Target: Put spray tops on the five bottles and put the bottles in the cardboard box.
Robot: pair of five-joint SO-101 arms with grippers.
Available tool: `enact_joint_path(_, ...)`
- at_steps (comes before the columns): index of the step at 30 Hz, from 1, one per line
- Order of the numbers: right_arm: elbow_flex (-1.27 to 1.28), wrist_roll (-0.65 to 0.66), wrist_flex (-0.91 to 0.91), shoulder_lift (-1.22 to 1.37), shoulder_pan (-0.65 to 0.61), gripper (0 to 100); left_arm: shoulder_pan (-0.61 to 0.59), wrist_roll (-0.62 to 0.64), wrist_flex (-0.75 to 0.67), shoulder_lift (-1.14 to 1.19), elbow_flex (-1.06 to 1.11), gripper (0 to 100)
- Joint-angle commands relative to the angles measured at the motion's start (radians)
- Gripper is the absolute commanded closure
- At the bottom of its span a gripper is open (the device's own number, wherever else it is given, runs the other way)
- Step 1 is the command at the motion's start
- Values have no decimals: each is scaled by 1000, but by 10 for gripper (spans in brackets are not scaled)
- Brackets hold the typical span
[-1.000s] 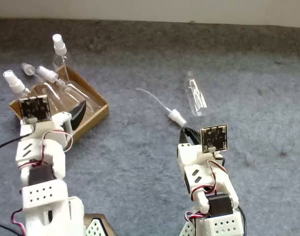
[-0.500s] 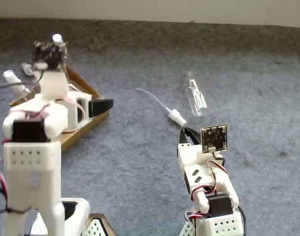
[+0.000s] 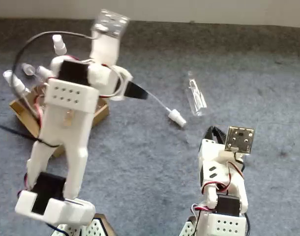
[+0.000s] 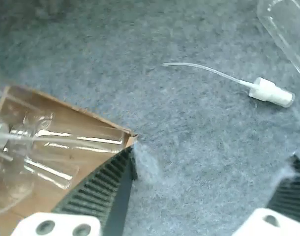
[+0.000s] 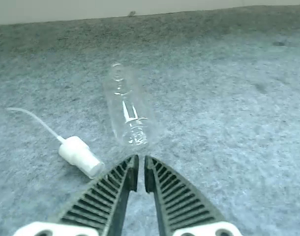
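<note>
A clear uncapped bottle (image 3: 195, 98) (image 5: 125, 110) (image 4: 287, 19) lies on the grey carpet. Beside it lies a loose white spray top (image 3: 177, 117) (image 5: 81, 156) (image 4: 270, 92) with its long thin tube. Several capped bottles (image 3: 59, 44) (image 4: 66, 140) rest in the cardboard box (image 3: 22, 110) (image 4: 86, 120) at the left. My left gripper (image 3: 134, 91) (image 4: 204, 182) hangs open over the carpet between the box corner and the spray top, holding nothing. My right gripper (image 3: 214, 132) (image 5: 140, 172) is shut and empty, just short of the bottle's base and the spray top.
The left arm (image 3: 71, 113) stretches across the box and hides much of it in the high view. A pale wall strip (image 3: 189, 10) borders the carpet at the far edge. Open carpet (image 3: 268, 113) lies to the right of the bottle.
The left arm has risen from over the box and swung out toward the spray top. The right arm has shifted slightly to the right.
</note>
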Motion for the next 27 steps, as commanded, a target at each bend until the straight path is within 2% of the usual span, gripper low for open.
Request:
enact_joint_path(1, 13, 3, 22, -10, 68, 974, 87, -49, 46, 76, -145, 621)
enact_joint_path(6, -154, 11, 228, -10, 194, 974, 202, -49, 161, 163, -315, 621)
enact_joint_path(10, -162, 11, 234, -10, 329, 974, 289, -37, 204, 255, -409, 621)
enact_joint_path(12, -137, 11, 234, -10, 372, 974, 315, 31, 199, 312, -440, 621)
enact_joint_path(14, -88, 11, 234, -10, 377, 974, 344, 84, 199, 377, -499, 621)
enact_joint_path(18, 24, 11, 168, -10, 348, 974, 401, 101, 209, 526, -696, 621)
enact_joint_path(22, 113, 11, 64, -10, 340, 974, 400, 103, 222, 665, -842, 621)
enact_joint_path(27, 142, 11, 61, -10, 340, 974, 384, 150, 173, 852, -924, 621)
